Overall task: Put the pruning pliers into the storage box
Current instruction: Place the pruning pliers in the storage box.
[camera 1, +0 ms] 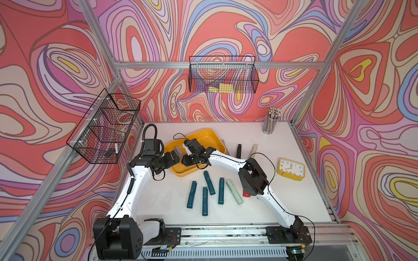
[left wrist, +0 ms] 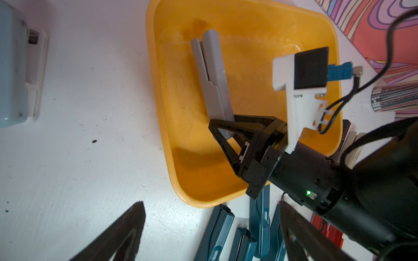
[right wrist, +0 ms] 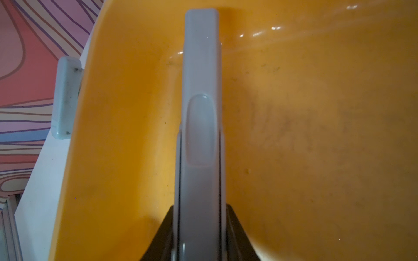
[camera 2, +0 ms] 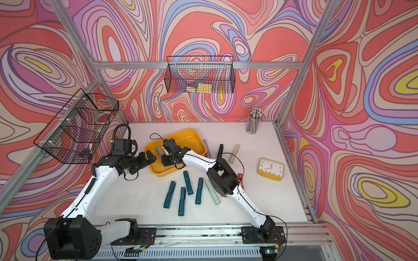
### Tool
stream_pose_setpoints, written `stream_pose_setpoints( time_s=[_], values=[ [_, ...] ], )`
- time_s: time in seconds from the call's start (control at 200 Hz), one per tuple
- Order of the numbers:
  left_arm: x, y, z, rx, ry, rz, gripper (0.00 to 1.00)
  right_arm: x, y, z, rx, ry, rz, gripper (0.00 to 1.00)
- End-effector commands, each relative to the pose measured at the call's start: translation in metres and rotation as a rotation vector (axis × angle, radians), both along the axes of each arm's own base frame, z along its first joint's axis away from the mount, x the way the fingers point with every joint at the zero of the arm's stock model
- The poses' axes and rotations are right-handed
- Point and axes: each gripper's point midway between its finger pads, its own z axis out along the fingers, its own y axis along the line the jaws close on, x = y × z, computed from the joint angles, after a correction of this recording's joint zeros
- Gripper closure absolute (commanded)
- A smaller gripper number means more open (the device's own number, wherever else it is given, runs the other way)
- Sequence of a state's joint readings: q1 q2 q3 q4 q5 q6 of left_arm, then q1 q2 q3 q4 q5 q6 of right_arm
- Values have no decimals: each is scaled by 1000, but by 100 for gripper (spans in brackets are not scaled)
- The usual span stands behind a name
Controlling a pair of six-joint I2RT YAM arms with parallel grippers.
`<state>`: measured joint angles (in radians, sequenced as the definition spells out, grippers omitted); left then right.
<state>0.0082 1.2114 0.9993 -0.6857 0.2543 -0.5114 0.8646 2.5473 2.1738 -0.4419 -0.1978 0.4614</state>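
1. The right gripper (left wrist: 226, 127) is clamped on one end of the grey pliers (right wrist: 200, 67). In the right wrist view both fingers press against the tool's sides.
2. The grey pliers sit within the outline of the storage box (camera 1: 204, 135), low over its yellow floor. The free end points toward a rounded corner. Contact with the floor cannot be determined.
3. The left gripper (camera 1: 174, 156) has its jaws spread wide and holds nothing. It stands at the box's left rim, just beside the right gripper.
4. On the table (camera 1: 158, 203), in front of the box, lie four teal pliers (camera 1: 209, 183), loosely side by side. The mint pliers (camera 1: 234, 192) lie just beside them on the right.
5. The red pliers (camera 1: 246, 193) are mostly hidden under the right arm, so only a small part shows.
6. The second grey pliers (camera 2: 206, 146) lie just beside the box's right side. The black pliers (camera 1: 239, 151) and the beige pliers (camera 1: 253, 150) lie farther right, near each other.
7. Also on the table are a yellow clock (camera 1: 291, 169) at the right and a pencil cup (camera 1: 270, 123) at the back right corner.
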Motion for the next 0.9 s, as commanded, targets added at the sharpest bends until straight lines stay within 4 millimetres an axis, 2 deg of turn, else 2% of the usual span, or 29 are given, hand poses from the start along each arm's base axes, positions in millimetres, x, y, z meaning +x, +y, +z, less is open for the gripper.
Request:
stream_pose_setpoints(
  time_s=[0.0, 0.32, 0.646, 0.896],
  values=[
    [-7, 2, -8, 8, 37, 1, 5, 3, 0, -10, -26, -10, -3, 100],
    [-6, 2, -11, 1, 45, 2, 5, 3, -1, -14, -37, -8, 1, 100],
    [-7, 4, -17, 12, 62, 15, 5, 0, -1, -15, -28, -7, 15, 83],
    [-5, 2, -21, 1, 73, 10, 4, -1, 0, -7, -14, -20, 25, 72]
  ],
)
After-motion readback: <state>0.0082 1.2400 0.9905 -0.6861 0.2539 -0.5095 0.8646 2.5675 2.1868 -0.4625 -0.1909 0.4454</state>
